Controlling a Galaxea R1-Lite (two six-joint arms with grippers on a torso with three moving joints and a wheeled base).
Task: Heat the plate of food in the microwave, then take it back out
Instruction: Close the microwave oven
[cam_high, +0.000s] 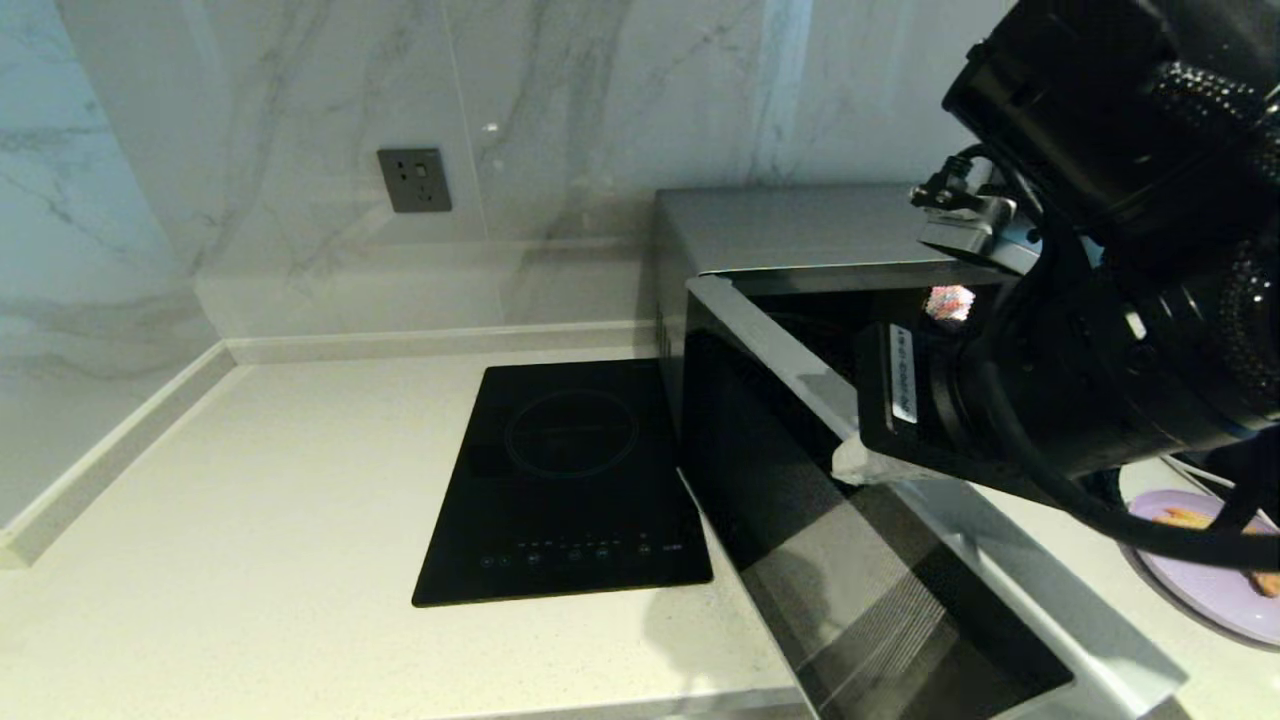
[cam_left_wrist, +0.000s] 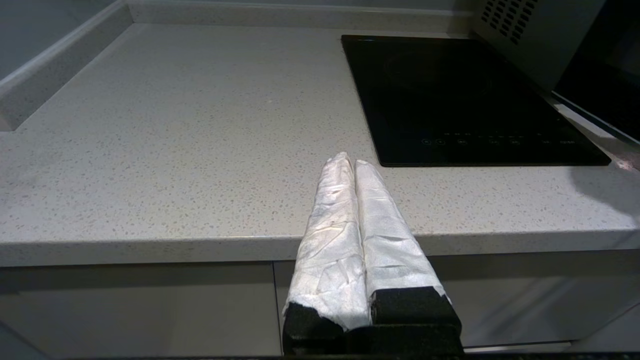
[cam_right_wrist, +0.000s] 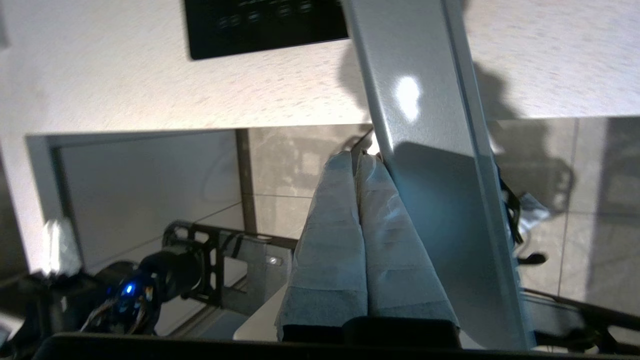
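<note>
The silver microwave (cam_high: 780, 225) stands at the back right with its dark glass door (cam_high: 790, 500) swung out toward me. My right gripper (cam_high: 850, 462) is shut, empty, and lies against the door's silver top edge (cam_right_wrist: 430, 150); in the right wrist view the closed right gripper (cam_right_wrist: 356, 156) touches that strip sideways. The lavender plate of food (cam_high: 1200, 590) sits on the counter at the far right, partly hidden by my right arm, with fries (cam_high: 1180, 517) showing. My left gripper (cam_left_wrist: 350, 160) is shut and parked just off the counter's front edge, out of the head view.
A flat black induction cooktop (cam_high: 570, 480) lies left of the microwave. A grey wall socket (cam_high: 413, 180) is on the marble backsplash. The speckled counter (cam_left_wrist: 175, 125) stretches left to a raised edge. Cabinet fronts lie below the counter.
</note>
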